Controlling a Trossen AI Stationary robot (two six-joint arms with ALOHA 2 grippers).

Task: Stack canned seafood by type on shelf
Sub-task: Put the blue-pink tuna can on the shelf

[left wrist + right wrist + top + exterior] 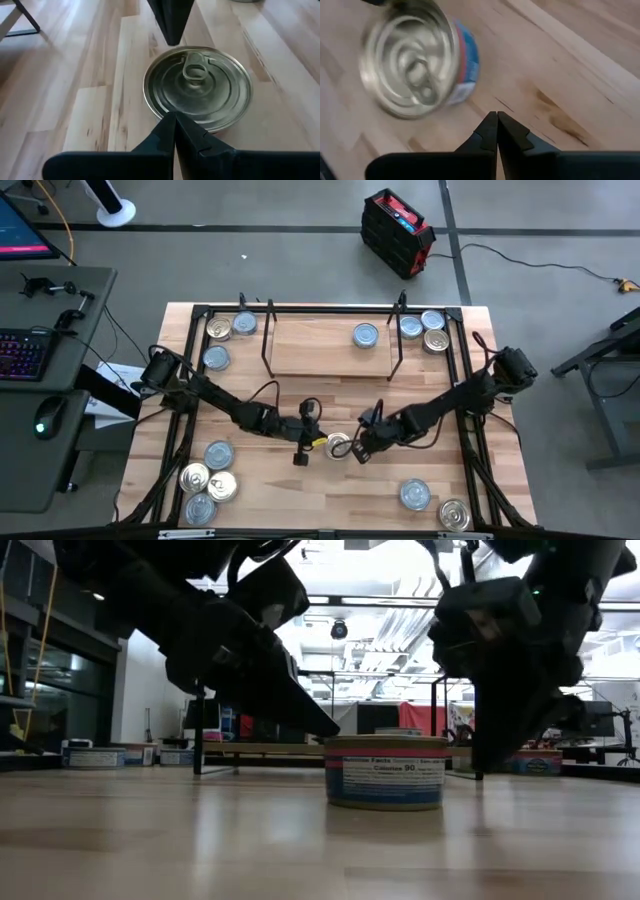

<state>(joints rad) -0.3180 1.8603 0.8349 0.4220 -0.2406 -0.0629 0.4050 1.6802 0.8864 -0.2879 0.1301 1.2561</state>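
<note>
1. Looking across the table from low down, one tin [385, 771] sits flat on the wood with a blue and pink label around its side. Only this view shows the label that well.
2. From above, this same tin [338, 445] has a silver lid and sits in the middle of the tabletop [330, 500], between the two arms.
3. The left gripper [312, 443] is just beside the tin on its left. In the left wrist view both dark fingers show together on the near side of the tin. So the claw is shut beside the tin, and I cannot tell if it touches.
4. The right gripper [362, 448] is just beside the tin on its right. Its wrist view shows two fingers [487, 131] pressed together, and the tin [417, 62] lies apart from them, looking blurry.
5. Only the view from above shows all the other tins. Four tins [208, 478] crowd the near left corner and two tins [432, 504] lie near the right corner.
6. Farther back is the shelf [320, 345], a light board with black brackets. One silver-blue tin [366, 335] lies on it.
7. More tins [230, 328] sit by the shelf's left end, and three tins [428, 330] by its right end.
</note>
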